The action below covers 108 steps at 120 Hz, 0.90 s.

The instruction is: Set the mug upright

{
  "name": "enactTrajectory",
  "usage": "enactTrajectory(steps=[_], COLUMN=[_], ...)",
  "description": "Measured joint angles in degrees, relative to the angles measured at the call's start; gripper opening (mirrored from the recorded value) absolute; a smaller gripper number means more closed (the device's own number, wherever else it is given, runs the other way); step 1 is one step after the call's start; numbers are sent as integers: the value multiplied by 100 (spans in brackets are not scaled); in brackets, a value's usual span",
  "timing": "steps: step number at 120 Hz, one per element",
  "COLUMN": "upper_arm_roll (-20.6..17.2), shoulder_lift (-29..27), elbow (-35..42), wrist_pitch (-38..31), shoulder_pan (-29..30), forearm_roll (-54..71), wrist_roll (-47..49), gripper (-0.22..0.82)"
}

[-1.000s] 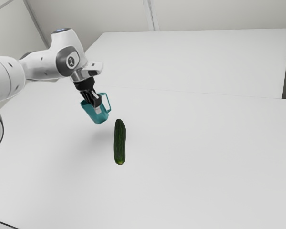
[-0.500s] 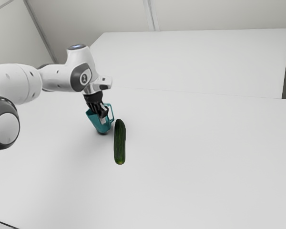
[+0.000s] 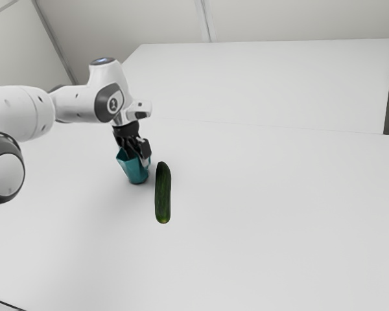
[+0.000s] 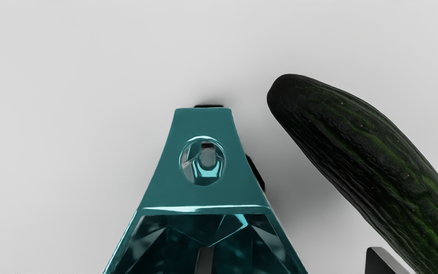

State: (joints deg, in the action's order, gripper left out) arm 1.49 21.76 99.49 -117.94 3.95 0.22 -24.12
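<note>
- The gripper [image 3: 140,159] was open at the mug [image 4: 200,194]; its fingers stood apart. The inner finger [image 4: 205,262] was inside the mug's mouth, and the outer finger [image 4: 382,264] was outside the wall, on the cucumber side, with a gap between it and the wall.
- The inner finger was cut off by the wrist view's edge. Contact between it and the mug's inner wall could not be determined.
- The mug had its wide mouth up and its narrow end toward the table [image 3: 246,227]. The mouth was partly cut off in the wrist view. Full seating of its base could not be confirmed.
- A round feature [image 4: 202,161] was located on the mug's wall; hole or glossy recess could not be determined.
- The cucumber [image 3: 163,194] lay near the mug, toward the exterior view's right, its dark end closest. A strip of table separated the two. Contact between cucumber and outer finger could not be determined.
- The arm [image 3: 78,103] reached the mug from the exterior view's left.
- The table surface extended from the mug past the cucumber; its far edge was well behind the mug.
</note>
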Motion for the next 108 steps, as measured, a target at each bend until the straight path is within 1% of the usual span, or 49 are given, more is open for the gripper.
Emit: enactTrajectory(steps=[13,28,49,71,87,108], upper_arm_roll=[0,7,-63,-222,-250,-239], shoulder_lift=[-240,-743,-1518,-1997,-2111,-2112], elbow=[2,-13,-78,-507,-596,-607], wrist_pitch=[121,398,940,1645,1943,2125], shoulder_pan=[0,8,13,8,-80,-228], forearm_roll=[-34,-192,-301,-316,-323,-334], wrist_roll=[16,33,98,228,313,396], gripper=[48,54,58,59,60,60])
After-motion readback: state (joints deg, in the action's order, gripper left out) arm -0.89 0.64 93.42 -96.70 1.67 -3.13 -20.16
